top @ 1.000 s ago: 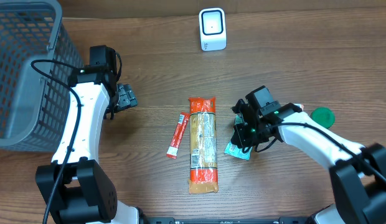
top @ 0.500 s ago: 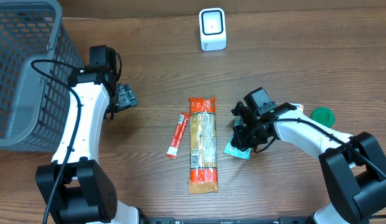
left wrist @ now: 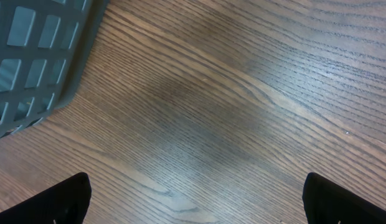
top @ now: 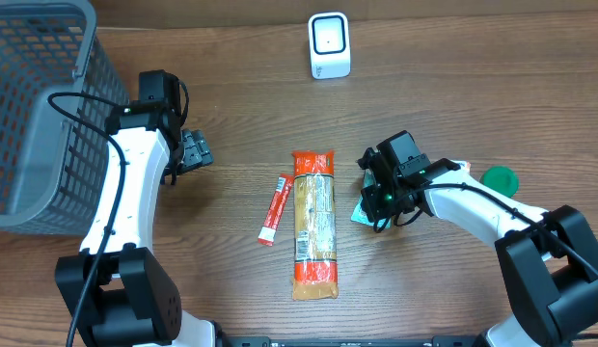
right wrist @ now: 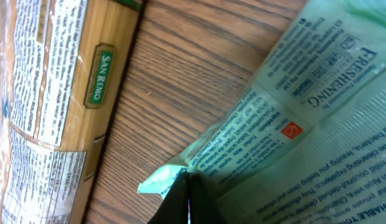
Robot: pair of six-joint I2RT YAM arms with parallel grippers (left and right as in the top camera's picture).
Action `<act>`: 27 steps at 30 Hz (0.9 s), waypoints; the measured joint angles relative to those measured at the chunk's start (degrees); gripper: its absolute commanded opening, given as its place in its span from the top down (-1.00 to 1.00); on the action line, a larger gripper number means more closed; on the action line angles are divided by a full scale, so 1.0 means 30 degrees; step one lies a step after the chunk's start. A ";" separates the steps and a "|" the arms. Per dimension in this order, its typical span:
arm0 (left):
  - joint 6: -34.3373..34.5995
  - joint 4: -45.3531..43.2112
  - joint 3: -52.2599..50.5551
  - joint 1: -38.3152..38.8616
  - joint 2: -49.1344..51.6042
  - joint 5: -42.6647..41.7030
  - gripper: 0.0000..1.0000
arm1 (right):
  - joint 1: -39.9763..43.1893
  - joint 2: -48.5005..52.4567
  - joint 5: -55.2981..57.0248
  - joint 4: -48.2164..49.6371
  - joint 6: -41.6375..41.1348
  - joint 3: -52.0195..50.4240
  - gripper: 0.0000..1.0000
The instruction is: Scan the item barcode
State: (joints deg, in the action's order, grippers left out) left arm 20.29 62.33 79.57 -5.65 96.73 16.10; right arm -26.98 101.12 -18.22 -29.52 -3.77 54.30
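Observation:
My right gripper [top: 377, 204] [right wrist: 188, 200] is shut on the corner of a pale green wipes packet [top: 361, 214] [right wrist: 305, 118], pinched between its dark fingers [right wrist: 199, 208]. The packet fills the right half of the right wrist view with its printed text; no barcode shows on it. In the overhead view most of it is hidden under the gripper. A white scanner [top: 329, 45] stands at the back of the table, well apart from the packet. My left gripper [top: 195, 150] [left wrist: 196, 199] hangs open over bare wood near the basket, with nothing between its fingers.
A long orange spaghetti packet [top: 313, 224] [right wrist: 50, 93] lies just left of the green packet. A red sachet [top: 274, 208] lies left of that. A green lid [top: 499, 178] sits at the right. A grey basket [top: 39, 106] [left wrist: 31, 56] fills the far left.
The right gripper has shifted slightly back and down with the green packet, so less of the packet shows beneath it. The left arm has not moved.

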 measured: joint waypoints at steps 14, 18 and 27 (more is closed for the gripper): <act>0.0000 0.0000 0.0000 0.0000 0.0000 0.0000 -1.00 | 0.0612 -0.0233 -0.3366 -0.4845 0.1683 0.4146 0.92; 0.0000 0.0000 0.0000 0.0000 0.0000 0.0000 -0.99 | 0.0612 -0.0364 -0.2929 -0.5187 0.1705 0.4095 0.92; 0.0000 0.0000 0.0000 0.0000 0.0000 0.0000 -0.99 | 0.0612 -0.0372 -0.1333 -0.1464 0.1756 0.1290 0.91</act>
State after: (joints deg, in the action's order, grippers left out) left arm 20.29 62.33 79.57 -5.65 96.73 16.10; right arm -25.15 100.01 -22.22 -33.91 1.50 58.17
